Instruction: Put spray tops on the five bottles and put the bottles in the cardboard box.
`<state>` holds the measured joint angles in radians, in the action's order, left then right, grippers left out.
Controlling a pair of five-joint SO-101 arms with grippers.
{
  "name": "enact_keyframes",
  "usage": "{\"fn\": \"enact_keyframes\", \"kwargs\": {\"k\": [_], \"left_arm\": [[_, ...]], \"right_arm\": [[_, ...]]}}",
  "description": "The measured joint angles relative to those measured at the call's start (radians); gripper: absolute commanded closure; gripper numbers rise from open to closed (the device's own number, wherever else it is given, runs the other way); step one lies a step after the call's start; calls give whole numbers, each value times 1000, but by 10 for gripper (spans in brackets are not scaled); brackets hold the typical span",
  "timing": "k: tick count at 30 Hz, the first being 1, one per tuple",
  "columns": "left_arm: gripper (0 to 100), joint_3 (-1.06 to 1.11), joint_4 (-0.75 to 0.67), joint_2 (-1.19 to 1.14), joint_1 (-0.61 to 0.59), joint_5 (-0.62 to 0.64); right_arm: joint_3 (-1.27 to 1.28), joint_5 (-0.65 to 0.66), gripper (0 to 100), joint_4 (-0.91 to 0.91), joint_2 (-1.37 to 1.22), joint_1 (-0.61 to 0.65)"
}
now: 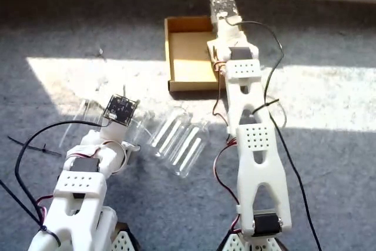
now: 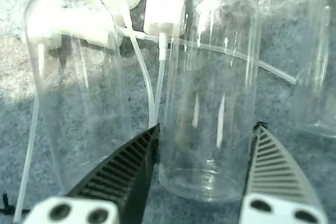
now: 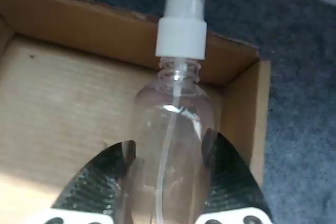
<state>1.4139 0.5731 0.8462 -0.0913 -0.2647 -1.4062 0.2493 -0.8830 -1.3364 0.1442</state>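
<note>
Over the cardboard box my right gripper is shut on a clear bottle that carries a white spray top, its tube running down inside. The box lies at the back of the table under the right arm. My left gripper is low among the loose bottles, its fingers open on both sides of a clear uncapped bottle lying on the carpet. Four loose white spray tops with thin tubes lie just beyond it.
More clear bottles lie on the grey carpet: one beside the one between my left fingers, and a pair between the arms. A black cable tie lies at the left.
</note>
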Motion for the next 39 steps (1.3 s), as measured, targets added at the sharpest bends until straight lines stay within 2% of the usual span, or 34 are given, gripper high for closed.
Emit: {"fn": "enact_keyframes", "kwargs": {"k": [4,7,14,24,31,37,39], "left_arm": [[751,0,0,0,0,0],[751,0,-2,0,0,0],[751,0,-2,0,0,0],[751,0,-2,0,0,0],[751,0,-2,0,0,0],[751,0,-2,0,0,0],[751,0,-2,0,0,0]], "right_arm": [[-11,-123,994,112,-3,-31],[-133,-172,994,141,-54,-55],[-219,-184,994,302,-195,-52],[-229,-180,994,664,-276,-54],[-229,-31,994,934,-276,-54],[-229,193,994,1235,-276,-54],[-230,226,994,1274,-276,-54]]}}
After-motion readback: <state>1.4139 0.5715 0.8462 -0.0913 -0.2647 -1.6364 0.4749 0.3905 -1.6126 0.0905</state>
